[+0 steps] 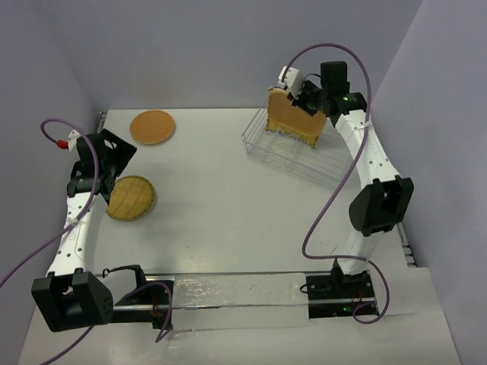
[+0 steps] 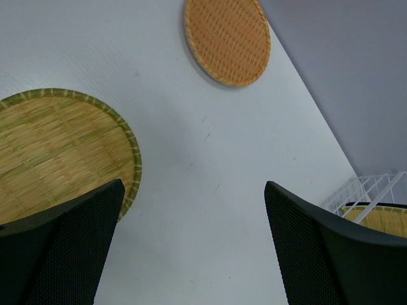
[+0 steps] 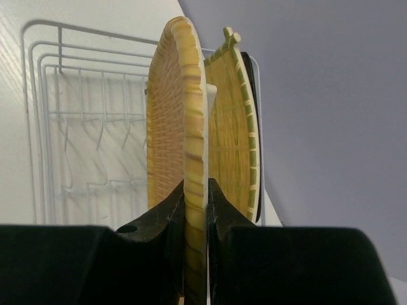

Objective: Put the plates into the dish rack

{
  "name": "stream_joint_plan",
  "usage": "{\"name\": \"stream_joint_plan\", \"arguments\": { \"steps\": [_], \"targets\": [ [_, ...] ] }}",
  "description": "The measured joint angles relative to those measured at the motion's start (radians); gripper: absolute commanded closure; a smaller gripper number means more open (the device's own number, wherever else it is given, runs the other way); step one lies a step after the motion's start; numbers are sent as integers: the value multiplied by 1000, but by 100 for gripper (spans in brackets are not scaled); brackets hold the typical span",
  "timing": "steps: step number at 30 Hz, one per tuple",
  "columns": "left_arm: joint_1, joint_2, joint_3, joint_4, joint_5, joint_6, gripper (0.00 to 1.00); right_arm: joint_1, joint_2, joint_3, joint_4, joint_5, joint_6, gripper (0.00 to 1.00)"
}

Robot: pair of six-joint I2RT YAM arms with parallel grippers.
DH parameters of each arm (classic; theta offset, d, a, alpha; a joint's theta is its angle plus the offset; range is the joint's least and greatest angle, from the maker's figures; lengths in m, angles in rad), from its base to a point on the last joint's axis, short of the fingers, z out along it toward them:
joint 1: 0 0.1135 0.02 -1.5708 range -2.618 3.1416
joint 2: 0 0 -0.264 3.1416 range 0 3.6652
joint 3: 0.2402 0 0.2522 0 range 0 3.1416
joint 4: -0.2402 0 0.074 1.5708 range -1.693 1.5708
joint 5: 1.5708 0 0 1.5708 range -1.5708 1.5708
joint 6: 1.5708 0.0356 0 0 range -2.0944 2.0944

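My right gripper (image 1: 307, 97) (image 3: 196, 188) is shut on the rim of the orange rounded square plate (image 1: 292, 119) (image 3: 173, 121), holding it upright on edge over the dish rack (image 1: 283, 152) (image 3: 60, 133). Just behind it stand the yellow woven-look square plate (image 3: 231, 127) and the thin dark edge of the black plate (image 3: 250, 121). The orange round plate (image 1: 152, 126) (image 2: 227, 39) lies flat at the far left. The yellow round plate (image 1: 131, 198) (image 2: 54, 152) lies flat at the left. My left gripper (image 1: 119, 160) (image 2: 191, 241) is open and empty, hovering beside the yellow round plate.
The rack sits at the table's far right, close to the back wall; its corner shows in the left wrist view (image 2: 375, 190). A clear plastic strip (image 1: 236, 293) lies along the near edge between the arm bases.
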Motion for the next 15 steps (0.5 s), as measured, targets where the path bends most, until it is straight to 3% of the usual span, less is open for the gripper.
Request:
{"name": "stream_joint_plan", "arguments": {
  "steps": [15],
  "targets": [
    [0,9,1,-49,-68,-5,1,3,114,10,52,39,4,100]
  ]
}}
